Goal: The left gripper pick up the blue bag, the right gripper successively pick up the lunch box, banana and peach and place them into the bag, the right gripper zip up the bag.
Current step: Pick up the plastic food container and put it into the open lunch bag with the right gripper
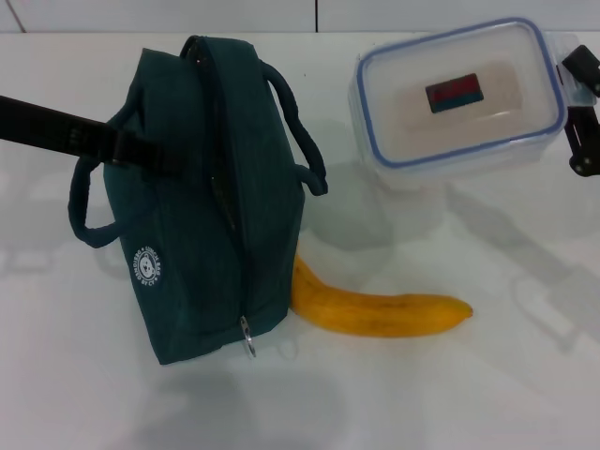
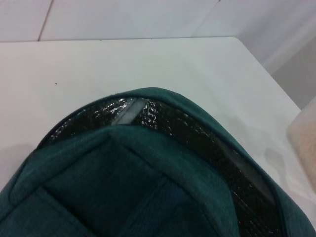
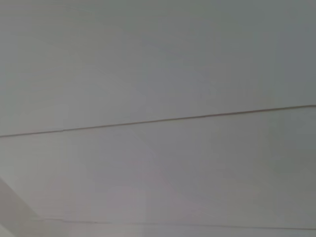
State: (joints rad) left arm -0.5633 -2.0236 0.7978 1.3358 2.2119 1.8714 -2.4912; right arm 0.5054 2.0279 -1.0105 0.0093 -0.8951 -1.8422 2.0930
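Note:
The blue bag stands upright on the white table, its top zipper open in a narrow slit; its dark lining shows as a curved strip in the left wrist view. My left gripper reaches in from the left and is shut on the bag's side by a loop handle. The lunch box, clear with a blue rim and a red and teal sticker, hangs above the table at the back right, its shadow below it. My right gripper is shut on its right edge. The banana lies in front, one end behind the bag. The peach is out of view.
The white table stretches around the bag, and its far edge meets a white wall. The right wrist view shows only a pale panelled surface with a thin seam.

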